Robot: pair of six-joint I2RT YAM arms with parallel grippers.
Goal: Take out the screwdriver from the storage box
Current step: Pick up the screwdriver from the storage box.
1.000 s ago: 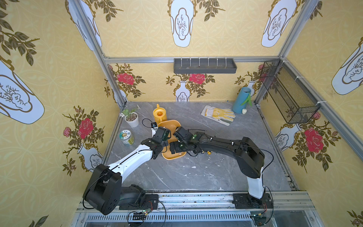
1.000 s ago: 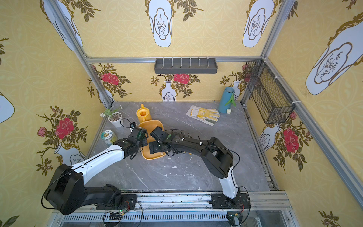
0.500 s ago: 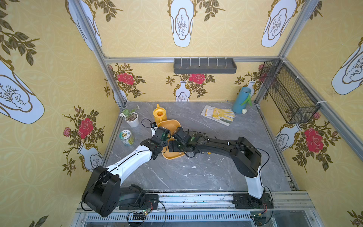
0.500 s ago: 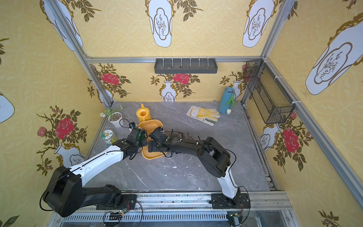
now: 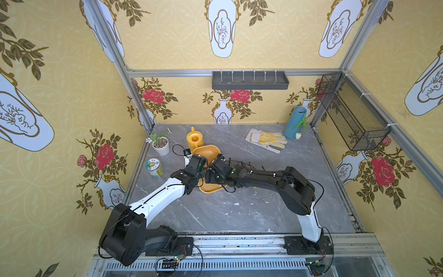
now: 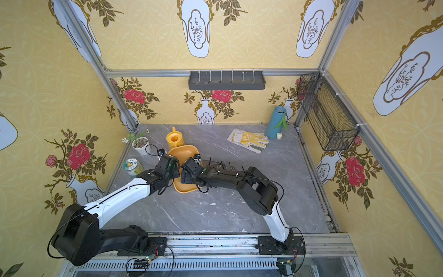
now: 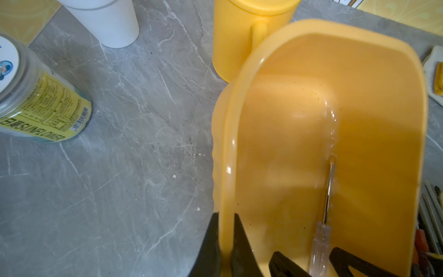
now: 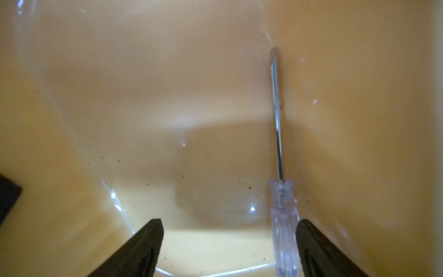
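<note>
Where the floor of the storage box [image 8: 96,96] meets one long wall, the screwdriver [image 8: 278,134] lies flat. Its steel shaft points away from the right wrist camera and its clear plastic handle is nearest that camera. The right gripper [image 8: 227,251] is inside the box with its jaws spread wide. The handle sits between the two black fingers [image 8: 141,247], just beside one and well apart from the other. No grip is made on it. The left wrist view shows the same arrangement: the screwdriver [image 7: 329,191] lies along the foot of the box wall [image 7: 359,96].

The left gripper [image 7: 225,242] is clamped on the rolled rim of the opposite long side, one finger outside the wall and one inside.

In both top views the storage box [image 5: 206,151] [image 6: 184,153] rests on the grey marble table [image 5: 239,211], partly covered by both wrists. A yellow watering can [image 5: 195,140] stands just beside its far end. A white plant pot [image 5: 161,145] and a labelled tin [image 5: 154,167] stand on the left arm's side of the table. A work glove [image 5: 267,141] lies well apart, toward the far right.
</note>
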